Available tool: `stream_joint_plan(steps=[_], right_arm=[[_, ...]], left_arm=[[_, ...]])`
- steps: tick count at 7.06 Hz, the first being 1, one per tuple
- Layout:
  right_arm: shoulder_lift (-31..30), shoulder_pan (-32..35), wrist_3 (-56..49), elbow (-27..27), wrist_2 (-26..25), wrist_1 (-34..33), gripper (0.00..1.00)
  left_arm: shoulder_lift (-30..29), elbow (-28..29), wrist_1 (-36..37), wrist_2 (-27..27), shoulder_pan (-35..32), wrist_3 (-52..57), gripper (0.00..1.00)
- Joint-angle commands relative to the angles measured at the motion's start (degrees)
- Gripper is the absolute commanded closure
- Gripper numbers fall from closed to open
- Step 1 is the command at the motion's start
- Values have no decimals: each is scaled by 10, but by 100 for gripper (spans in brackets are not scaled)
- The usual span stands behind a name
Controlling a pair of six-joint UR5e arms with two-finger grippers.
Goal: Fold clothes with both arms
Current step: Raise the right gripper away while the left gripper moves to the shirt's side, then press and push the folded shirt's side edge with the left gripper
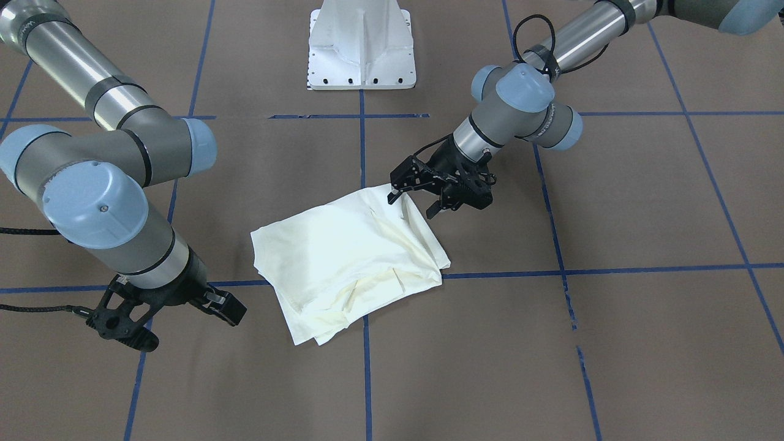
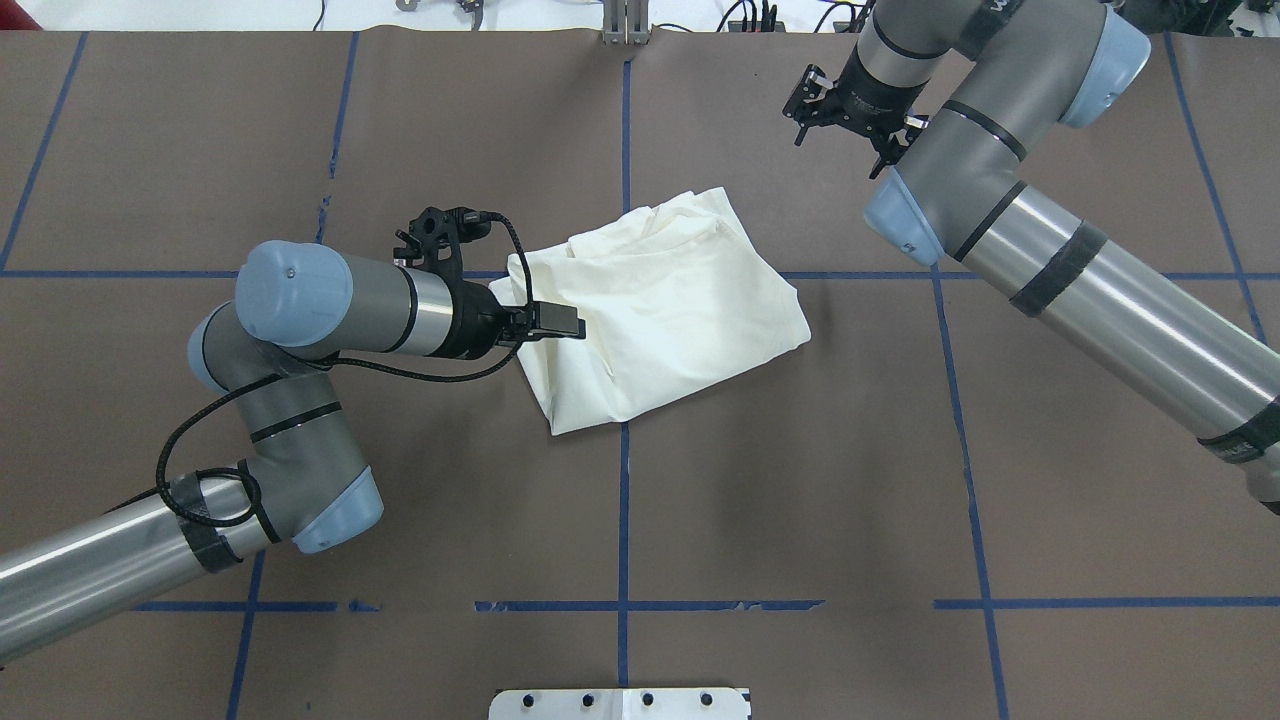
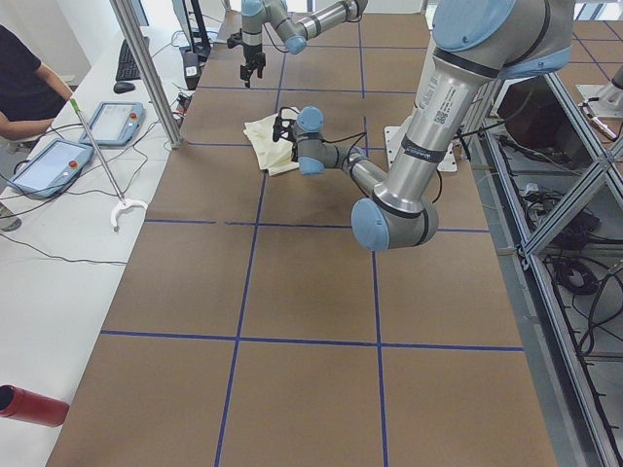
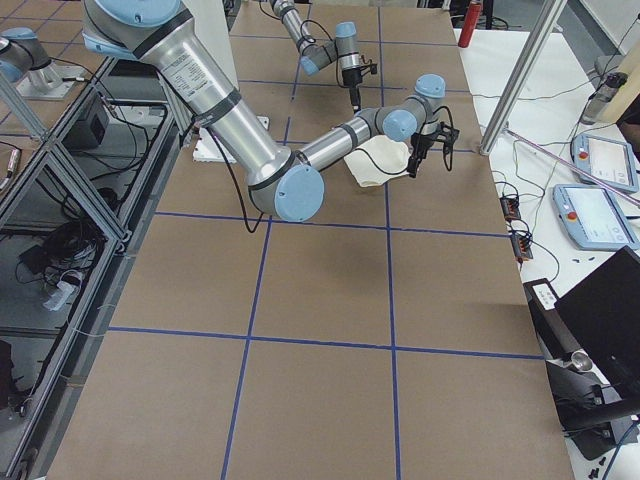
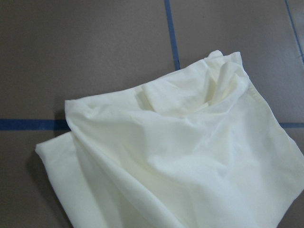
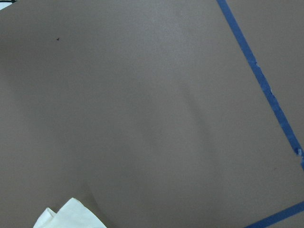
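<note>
The cream-white shirt (image 1: 343,257) lies folded in a rumpled, roughly square bundle at the table's middle, plain side up; its print is hidden. It also shows in the overhead view (image 2: 680,300) and fills the left wrist view (image 5: 180,156). My left gripper (image 1: 411,206) is open and empty, with its fingertips at the shirt's corner nearest the robot base; in the overhead view it (image 2: 560,322) hangs over the shirt's left edge. My right gripper (image 1: 184,327) is open and empty, well clear of the shirt (image 2: 840,135). Only a shirt corner (image 6: 66,216) shows in the right wrist view.
The brown table cover carries a grid of blue tape lines (image 1: 362,153). The white pedestal base (image 1: 361,46) stands at the robot's edge. In the left side view, an operator (image 3: 24,83), tablets (image 3: 49,165) and a grabber stick (image 3: 102,161) are on the white bench beside the table.
</note>
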Motion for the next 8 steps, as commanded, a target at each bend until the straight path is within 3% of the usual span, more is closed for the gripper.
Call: stream_joint_plan(steps=[1,4,8], right_arm=[[-2,5,-10,2,-1,-5,0],[-6,9,-10,5,1,-5,0],[-10,21,-22,4,2,-5,0]], left_arm=[[-21,27,-14,30,23,-16,0],[-46,58,-30,43,50,-37,0],[-40,31,-30,35,81,-35,0]])
